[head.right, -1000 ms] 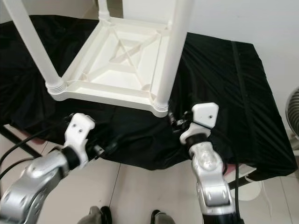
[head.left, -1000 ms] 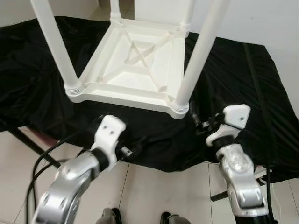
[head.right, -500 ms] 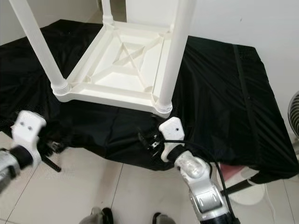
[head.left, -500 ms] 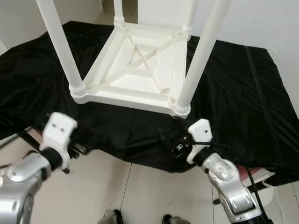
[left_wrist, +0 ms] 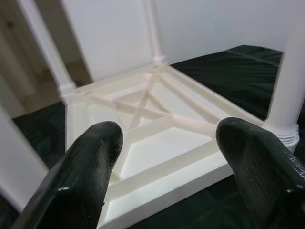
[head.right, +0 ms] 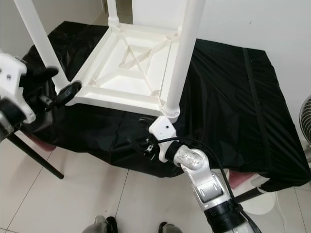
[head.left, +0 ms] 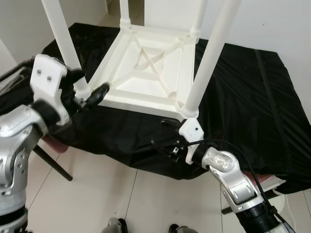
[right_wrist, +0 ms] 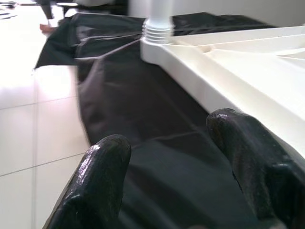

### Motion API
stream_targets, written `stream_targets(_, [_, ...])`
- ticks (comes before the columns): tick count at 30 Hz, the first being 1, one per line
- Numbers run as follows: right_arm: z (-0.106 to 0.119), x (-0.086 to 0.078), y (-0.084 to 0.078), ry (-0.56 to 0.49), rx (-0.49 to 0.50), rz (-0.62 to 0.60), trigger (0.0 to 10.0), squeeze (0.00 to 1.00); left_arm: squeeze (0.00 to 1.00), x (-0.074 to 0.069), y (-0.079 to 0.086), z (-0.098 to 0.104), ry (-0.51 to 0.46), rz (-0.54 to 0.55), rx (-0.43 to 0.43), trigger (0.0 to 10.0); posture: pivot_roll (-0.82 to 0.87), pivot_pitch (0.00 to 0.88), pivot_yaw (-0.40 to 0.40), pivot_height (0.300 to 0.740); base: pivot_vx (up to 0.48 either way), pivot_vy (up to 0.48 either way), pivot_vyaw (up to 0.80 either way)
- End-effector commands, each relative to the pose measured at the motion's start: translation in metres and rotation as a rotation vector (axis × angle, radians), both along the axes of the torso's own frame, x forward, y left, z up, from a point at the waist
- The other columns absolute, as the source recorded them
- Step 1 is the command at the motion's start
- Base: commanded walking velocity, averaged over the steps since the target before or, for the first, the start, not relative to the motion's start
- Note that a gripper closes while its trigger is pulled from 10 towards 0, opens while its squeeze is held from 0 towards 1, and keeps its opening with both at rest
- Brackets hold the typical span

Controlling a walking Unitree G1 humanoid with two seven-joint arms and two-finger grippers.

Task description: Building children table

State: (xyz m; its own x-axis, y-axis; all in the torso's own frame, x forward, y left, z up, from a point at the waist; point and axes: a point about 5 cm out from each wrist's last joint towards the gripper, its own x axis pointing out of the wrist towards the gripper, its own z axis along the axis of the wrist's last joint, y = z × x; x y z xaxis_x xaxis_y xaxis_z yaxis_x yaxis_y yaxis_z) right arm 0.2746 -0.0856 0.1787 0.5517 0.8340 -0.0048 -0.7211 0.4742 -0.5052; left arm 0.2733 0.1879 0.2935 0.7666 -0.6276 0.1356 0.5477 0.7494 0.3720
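I had the black cloth [head.left: 243, 97] spread over the work surface, and on it the white children's table [head.left: 146, 73] lay upside down, ribbed underside up. All four legs [head.left: 211, 53] looked seated in their corner sockets, so I judged assembly close to done; what seemed left was checking the legs and turning the table upright. My left gripper [head.left: 90, 92] was up by the near-left leg [head.left: 63, 43], its fingers [left_wrist: 90, 167] spread wide and holding nothing. My right gripper [head.left: 165, 143] sat low over the cloth just below the near-right corner, fingers [right_wrist: 100, 176] also apart and empty. Half a second earlier the left gripper had hung low off the cloth's edge; the right had edged nearer the corner.
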Motion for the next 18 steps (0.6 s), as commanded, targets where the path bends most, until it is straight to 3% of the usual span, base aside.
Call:
stream_targets(1, [-0.003,-0.004,0.003,0.026,-0.033,0.066,10.0,0.0,0.0,0.001,0.0,0.002,-0.003,-0.042,0.031,10.0,-0.01,0.138,0.017,0.74,0.0,0.0,0.0])
stream_targets(5, [-0.002,-0.008,0.005,0.045,-0.077,0.148,10.0,0.0,0.0,0.003,-0.007,0.006,-0.001,-0.13,0.074,10.0,-0.01,0.139,0.013,0.74,0.0,0.0,0.0])
stream_targets(7, [0.002,-0.009,0.005,0.04,-0.139,0.239,10.0,0.0,0.0,0.008,-0.02,0.008,0.009,-0.242,0.144,10.0,-0.01,0.139,0.008,0.74,0.0,0.0,0.0])
stream_targets(11, [0.004,-0.008,0.006,0.032,-0.164,0.266,10.0,0.0,0.0,0.009,-0.024,0.008,0.013,-0.277,0.173,10.0,-0.01,0.139,0.008,0.74,0.0,0.0,0.0])
stream_targets(13, [0.007,-0.004,0.004,-0.03,-0.262,0.319,10.0,0.0,0.0,0.014,-0.034,0.01,0.007,-0.366,0.249,10.0,-0.01,0.14,0.004,0.74,0.0,0.0,0.0])
stream_targets(18, [0.014,0.005,0.006,-0.105,-0.338,0.359,10.0,0.0,0.0,0.021,-0.049,0.011,0.008,-0.461,0.301,10.0,-0.01,0.136,0.0,0.74,0.0,0.0,0.0])
